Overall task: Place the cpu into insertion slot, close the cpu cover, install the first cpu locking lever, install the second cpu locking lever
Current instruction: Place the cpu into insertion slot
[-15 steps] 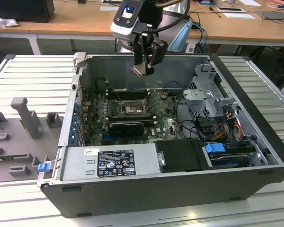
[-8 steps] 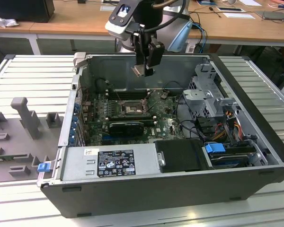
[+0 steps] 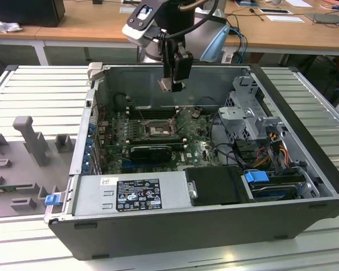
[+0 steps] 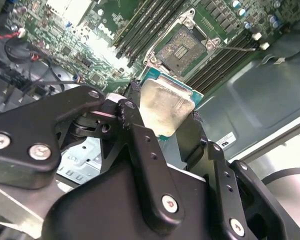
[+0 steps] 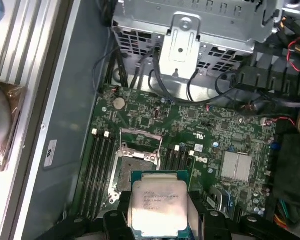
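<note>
While the jaws clamp two opposite edges, the cpu [image 5: 157, 207] hangs above the exposed insertion slot [image 5: 135, 170], well clear of it: square silvery lid, faint print, thin green rim

The ribbed metal worktop [image 3: 305, 96] is carrying an open computer case [image 3: 214, 226] below the jaws; grey fixtures [image 3: 31, 141] are resting on it well apart from them, at the exterior view's left.
</note>
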You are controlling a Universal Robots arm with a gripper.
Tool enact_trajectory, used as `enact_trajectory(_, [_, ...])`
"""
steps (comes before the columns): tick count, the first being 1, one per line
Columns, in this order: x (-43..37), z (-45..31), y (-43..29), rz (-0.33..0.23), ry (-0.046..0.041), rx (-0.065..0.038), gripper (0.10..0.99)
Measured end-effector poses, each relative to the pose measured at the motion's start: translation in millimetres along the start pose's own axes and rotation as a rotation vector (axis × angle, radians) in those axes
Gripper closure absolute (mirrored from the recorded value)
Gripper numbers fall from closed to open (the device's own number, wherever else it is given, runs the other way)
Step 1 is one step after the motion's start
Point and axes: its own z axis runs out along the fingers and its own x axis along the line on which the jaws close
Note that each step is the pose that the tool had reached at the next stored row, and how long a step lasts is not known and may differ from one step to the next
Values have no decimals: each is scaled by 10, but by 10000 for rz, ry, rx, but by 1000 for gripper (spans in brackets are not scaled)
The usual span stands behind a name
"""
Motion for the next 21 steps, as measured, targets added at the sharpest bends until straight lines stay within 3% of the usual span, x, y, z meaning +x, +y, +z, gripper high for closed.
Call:
enact_trajectory(12, [-1,72,-6,2091,-184,-31,561])
enact_trajectory(16, [-2,126,-11,2144,-185,19,561])
enact_trajectory(21, [-5,249,-22,2173,-181,97,561])
